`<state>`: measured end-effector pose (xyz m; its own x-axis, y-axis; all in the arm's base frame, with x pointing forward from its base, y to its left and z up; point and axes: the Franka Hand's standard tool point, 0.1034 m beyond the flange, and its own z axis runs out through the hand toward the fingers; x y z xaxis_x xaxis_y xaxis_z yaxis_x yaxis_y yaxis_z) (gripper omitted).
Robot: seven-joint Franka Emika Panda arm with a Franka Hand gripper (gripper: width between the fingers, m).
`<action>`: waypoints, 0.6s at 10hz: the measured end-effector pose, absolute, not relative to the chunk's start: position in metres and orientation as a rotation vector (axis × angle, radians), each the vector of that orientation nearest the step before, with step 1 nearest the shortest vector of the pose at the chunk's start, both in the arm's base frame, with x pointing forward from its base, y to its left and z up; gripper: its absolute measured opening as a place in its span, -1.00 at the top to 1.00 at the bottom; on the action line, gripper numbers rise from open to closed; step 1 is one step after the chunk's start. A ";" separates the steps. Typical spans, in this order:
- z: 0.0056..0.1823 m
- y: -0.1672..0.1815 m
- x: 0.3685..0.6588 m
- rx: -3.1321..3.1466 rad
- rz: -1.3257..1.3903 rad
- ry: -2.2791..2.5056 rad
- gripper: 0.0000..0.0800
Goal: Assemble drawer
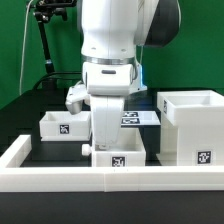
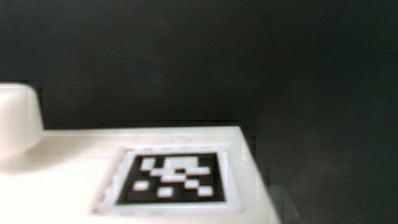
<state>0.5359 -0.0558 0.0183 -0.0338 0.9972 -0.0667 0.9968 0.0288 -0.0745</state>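
Note:
The tall white drawer shell [image 1: 190, 125] stands at the exterior view's right, open side up, with a tag low on its front. One small tray [image 1: 60, 125] with a tag sits at the left. A second tray [image 1: 118, 156] with a tag on its front sits in the middle, against the low front wall. My gripper [image 1: 108, 140] hangs straight down onto this tray, and its fingertips are hidden by the hand and the tray. The wrist view shows a white tagged surface [image 2: 173, 178] very close, with a rounded white part [image 2: 15, 125] beside it. No fingers show there.
The low white wall [image 1: 40, 178] runs along the table's front and up the left side. The marker board [image 1: 138, 118] lies on the black table behind my arm. A black stand [image 1: 45, 45] is at the back left.

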 end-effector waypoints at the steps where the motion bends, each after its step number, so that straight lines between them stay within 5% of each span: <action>1: 0.018 -0.051 0.537 -2.173 0.152 -2.255 0.89; 6: 0.019 -0.044 0.542 -2.173 0.119 -2.271 0.89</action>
<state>0.5417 -0.0441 0.0190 -0.0453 0.9975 -0.0550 0.9977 0.0425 -0.0521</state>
